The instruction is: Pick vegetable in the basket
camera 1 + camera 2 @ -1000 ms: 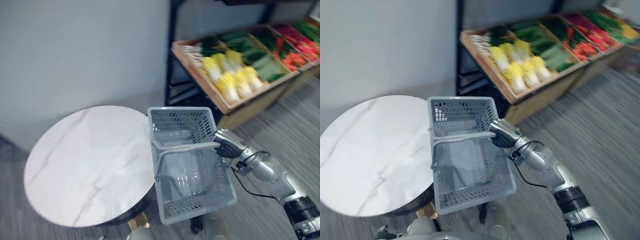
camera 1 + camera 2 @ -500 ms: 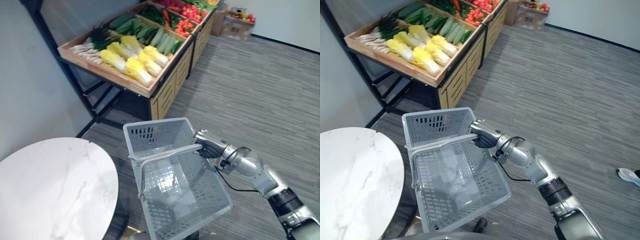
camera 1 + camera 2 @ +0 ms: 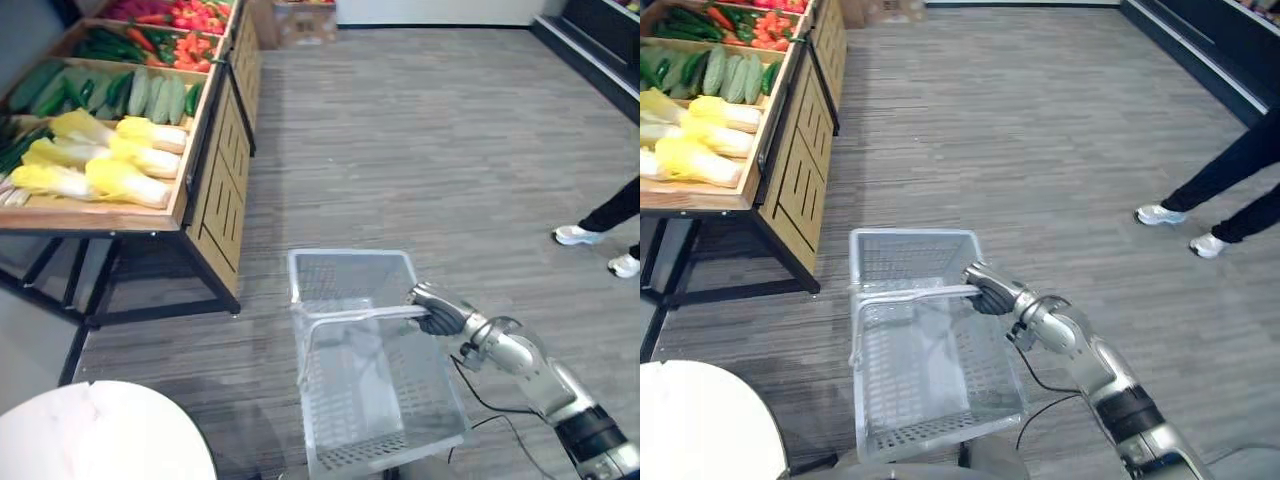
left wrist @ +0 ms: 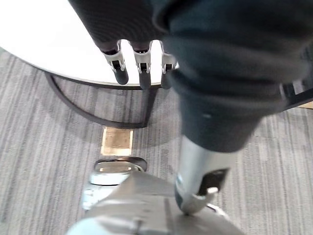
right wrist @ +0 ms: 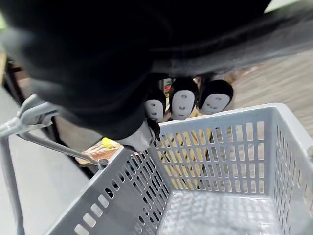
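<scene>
Lower left: white round table [image 3: 100, 440]. Left hand [image 4: 142, 68] hangs beside its edge, fingers straight, holding nothing.

Left side: wooden stand [image 3: 222, 170] with the vegetables in compartments. Yellow cabbages [image 3: 120, 170] lie nearest, cucumbers [image 3: 150, 95] behind them, red produce [image 3: 190, 15] furthest back. All of them are on the stand, well apart from the basket.

Centre: grey mesh basket [image 3: 350, 275], off the floor, nothing in it. Right hand [image 3: 437, 312] has its fingers curled round the right end of the handle [image 3: 355, 314].

Right edge: a person's legs [image 3: 615, 210], well clear of the basket.

Handling, by judgement:
- The cabbages look bulky and leafy, soft on the outside and likely to bruise. Take one round the middle of its body, not by the loose leaf tips.
- The cucumbers look firm and smooth and may roll or slip. Grip one across its middle.
- The basket looks stiff and light, and hanging from one end of the handle it may tilt once loaded.

No writing or labels readable on the stand or the basket.
</scene>
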`<state>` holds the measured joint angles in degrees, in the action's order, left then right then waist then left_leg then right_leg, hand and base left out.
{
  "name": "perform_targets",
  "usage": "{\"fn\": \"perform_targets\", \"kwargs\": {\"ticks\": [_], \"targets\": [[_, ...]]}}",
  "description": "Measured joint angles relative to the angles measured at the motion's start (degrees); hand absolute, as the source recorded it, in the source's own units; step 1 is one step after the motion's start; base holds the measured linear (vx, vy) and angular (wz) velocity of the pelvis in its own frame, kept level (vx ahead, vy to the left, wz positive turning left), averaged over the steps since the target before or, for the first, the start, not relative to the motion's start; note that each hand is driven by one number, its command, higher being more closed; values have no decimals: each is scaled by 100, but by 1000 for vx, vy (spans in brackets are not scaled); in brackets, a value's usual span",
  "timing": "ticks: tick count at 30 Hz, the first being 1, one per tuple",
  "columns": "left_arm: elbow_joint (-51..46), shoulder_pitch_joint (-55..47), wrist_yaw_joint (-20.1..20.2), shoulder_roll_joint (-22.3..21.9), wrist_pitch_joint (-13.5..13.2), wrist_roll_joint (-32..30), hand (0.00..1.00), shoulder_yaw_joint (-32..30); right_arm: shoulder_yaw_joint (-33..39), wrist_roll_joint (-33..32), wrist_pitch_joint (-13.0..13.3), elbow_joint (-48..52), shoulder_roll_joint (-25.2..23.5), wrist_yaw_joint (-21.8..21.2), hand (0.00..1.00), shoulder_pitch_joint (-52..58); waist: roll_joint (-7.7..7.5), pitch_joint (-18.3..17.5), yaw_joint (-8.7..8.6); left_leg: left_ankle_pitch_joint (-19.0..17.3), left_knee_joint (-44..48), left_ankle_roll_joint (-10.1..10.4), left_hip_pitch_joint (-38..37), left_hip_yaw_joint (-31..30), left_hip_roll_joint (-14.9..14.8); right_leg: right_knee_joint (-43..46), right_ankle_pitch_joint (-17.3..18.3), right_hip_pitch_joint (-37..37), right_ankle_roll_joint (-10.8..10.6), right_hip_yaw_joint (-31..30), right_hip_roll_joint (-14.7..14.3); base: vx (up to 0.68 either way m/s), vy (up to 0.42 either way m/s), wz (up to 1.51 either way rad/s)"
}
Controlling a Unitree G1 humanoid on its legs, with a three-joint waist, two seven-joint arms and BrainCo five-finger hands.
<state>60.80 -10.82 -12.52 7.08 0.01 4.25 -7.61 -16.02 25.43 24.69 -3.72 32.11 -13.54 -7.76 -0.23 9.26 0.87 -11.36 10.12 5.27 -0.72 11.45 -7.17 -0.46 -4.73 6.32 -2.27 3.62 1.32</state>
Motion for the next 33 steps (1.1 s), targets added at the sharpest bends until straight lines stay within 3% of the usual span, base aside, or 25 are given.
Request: {"fn": "perform_targets", "kwargs": {"ticks": [4,10,18,20,23,25,26,27,28,29,30,31,33], "targets": [[-37,-20,39,4,10,-20,0,64,367,116,-42,19,-39,199,100,761,28,-62,-95,-64,-29,-100,-11,69,111,-354,-199,-100,-74,-58,73,-5,89,-10],[-53,-8,35,29,-66,-237,0,176,706,152,-19,-9,-37,378,100,1166,35,-108,-235,-61,-193,-107,-269,80,142,-319,-198,-180,-73,-137,44,9,6,-10],[-280,205,175,145,-244,11,0,421,810,153,-23,-414,-83,507,100,1271,29,-185,-233,-58,-202,-107,-345,108,73,-301,-79,-249,34,163,69,-19,-9,2],[-389,199,177,159,-245,11,0,454,940,152,-23,-416,-176,507,100,1288,44,-190,-233,-68,-180,-91,-341,58,17,-143,22,-221,73,268,39,14,-52,10],[-426,120,178,193,-242,27,0,444,1013,145,-18,-399,-259,506,100,1319,115,-197,-227,-438,398,-10,-227,59,-271,746,574,53,186,332,-128,33,-84,-1],[-398,-18,168,218,-244,119,0,426,1039,136,-16,-390,-313,497,100,1364,117,-181,-232,-557,1579,-133,144,59,-463,1363,1024,130,270,384,-150,75,-75,11],[-379,-45,163,206,-243,114,0,420,1061,136,-21,-393,-314,479,100,1374,99,-175,-227,-450,2129,-327,387,50,-518,1473,1097,133,287,403,-125,70,-101,11],[-388,-123,142,156,-264,115,0,254,1126,136,-28,-393,-310,452,100,1378,125,-158,-195,-108,3050,-795,819,-6,-604,1571,1183,65,331,393,-109,106,-128,3],[-363,-212,146,157,-243,35,0,205,1182,141,-42,-394,-311,438,100,1377,169,-95,-170,450,3747,-826,1111,-177,-626,1568,1245,-107,390,380,-87,129,-112,0],[-362,-288,147,149,-240,-53,0,171,1193,143,-43,-396,-309,437,100,1377,87,-16,-149,513,3972,-768,1252,-252,-581,1566,1285,-204,416,334,-44,195,-56,-2],[-333,-424,153,126,-233,-99,0,148,1277,144,-48,-398,-332,437,100,1378,96,3,-94,168,3975,-622,1378,-321,-384,1581,1350,-300,433,277,39,176,-18,-3],[-323,-544,169,118,-230,-135,0,145,1371,146,-48,-401,-345,456,100,1369,114,19,-54,-69,3602,-509,1519,-310,-194,1558,1377,-334,427,266,105,143,-12,1],[-312,-734,182,102,-229,-319,0,38,1392,148,-48,-439,-349,498,100,1266,160,49,28,-56,2452,-386,1656,-295,42,1484,1386,-352,434,265,97,103,28,1]]}}
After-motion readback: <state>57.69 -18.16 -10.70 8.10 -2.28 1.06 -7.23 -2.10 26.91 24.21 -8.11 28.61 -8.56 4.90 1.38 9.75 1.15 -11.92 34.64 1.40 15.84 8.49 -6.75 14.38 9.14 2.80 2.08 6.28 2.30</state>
